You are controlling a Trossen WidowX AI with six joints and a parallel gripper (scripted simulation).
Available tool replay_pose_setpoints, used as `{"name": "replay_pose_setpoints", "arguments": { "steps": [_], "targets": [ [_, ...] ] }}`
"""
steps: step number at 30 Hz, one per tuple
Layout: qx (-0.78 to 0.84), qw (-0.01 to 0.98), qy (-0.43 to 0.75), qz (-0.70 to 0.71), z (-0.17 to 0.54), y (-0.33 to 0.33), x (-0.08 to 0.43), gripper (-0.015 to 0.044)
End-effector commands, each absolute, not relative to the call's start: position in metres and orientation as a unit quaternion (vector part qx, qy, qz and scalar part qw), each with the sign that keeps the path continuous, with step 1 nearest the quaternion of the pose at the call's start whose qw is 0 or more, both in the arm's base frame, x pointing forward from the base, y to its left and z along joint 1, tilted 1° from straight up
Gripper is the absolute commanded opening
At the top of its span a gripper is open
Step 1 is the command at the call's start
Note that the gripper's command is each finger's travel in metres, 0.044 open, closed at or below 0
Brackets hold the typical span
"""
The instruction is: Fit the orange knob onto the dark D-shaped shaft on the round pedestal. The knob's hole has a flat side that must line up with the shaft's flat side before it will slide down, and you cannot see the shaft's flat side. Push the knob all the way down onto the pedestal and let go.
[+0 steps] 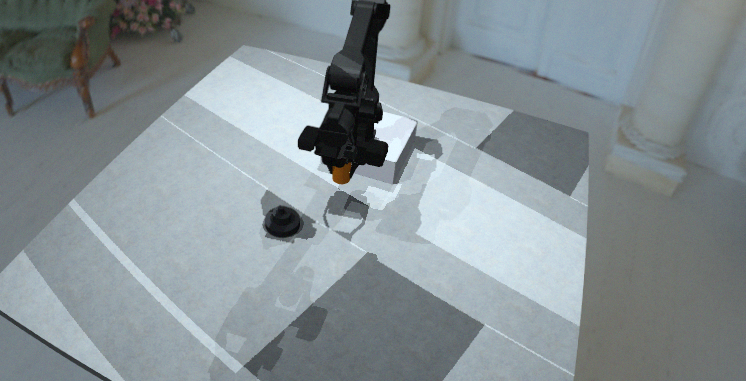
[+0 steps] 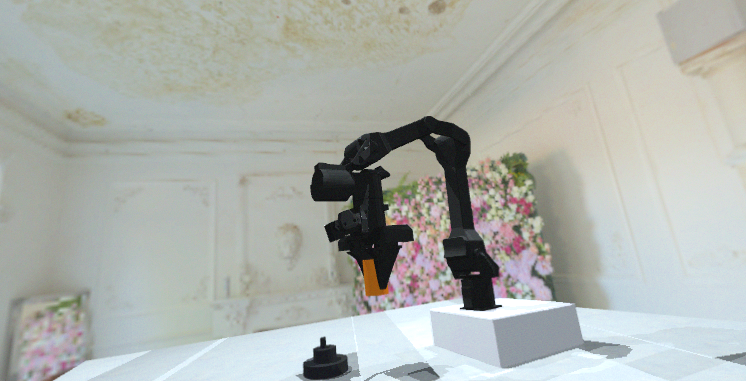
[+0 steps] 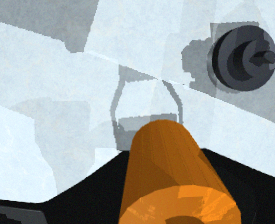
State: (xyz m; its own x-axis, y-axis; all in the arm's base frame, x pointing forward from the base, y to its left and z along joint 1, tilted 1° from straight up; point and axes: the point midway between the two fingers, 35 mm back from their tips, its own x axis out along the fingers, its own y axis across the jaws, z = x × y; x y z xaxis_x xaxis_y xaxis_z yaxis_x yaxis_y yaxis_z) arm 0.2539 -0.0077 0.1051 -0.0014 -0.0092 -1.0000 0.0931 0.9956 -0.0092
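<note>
The orange knob (image 1: 341,175) (image 2: 371,279) (image 3: 163,150) is held upright or nearly so, well above the table. My gripper (image 1: 341,171) (image 2: 373,276) (image 3: 163,156) is shut on it, with a dark finger on each side. In the wrist view part of a dark opening shows in the knob's near end face, cut by the frame's bottom edge. The round black pedestal (image 1: 281,228) (image 2: 324,369) (image 3: 226,75) stands on the table, apart from the knob, at the upper right in the wrist view. Its thin shaft (image 1: 282,209) (image 2: 322,341) (image 3: 264,56) is bare. The shaft's flat side cannot be made out.
The arm stands on a white block (image 1: 404,135) (image 2: 464,331), behind the gripper in the top view. The table (image 1: 156,169) (image 2: 250,349) has grey and white patches and carries the arm's shadows. A green armchair (image 1: 46,54) stands beyond the table's far left.
</note>
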Motion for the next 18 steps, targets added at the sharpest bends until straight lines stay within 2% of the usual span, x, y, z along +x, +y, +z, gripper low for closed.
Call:
{"name": "replay_pose_setpoints", "arguments": {
  "steps": [1, 18],
  "targets": [
    [0.028, 0.707, 0.706, -0.037, 0.105, -0.015, 0.258, 0.0],
    [0.027, 0.708, 0.705, -0.039, 0.089, -0.057, 0.28, 0.0]
  ]
}}
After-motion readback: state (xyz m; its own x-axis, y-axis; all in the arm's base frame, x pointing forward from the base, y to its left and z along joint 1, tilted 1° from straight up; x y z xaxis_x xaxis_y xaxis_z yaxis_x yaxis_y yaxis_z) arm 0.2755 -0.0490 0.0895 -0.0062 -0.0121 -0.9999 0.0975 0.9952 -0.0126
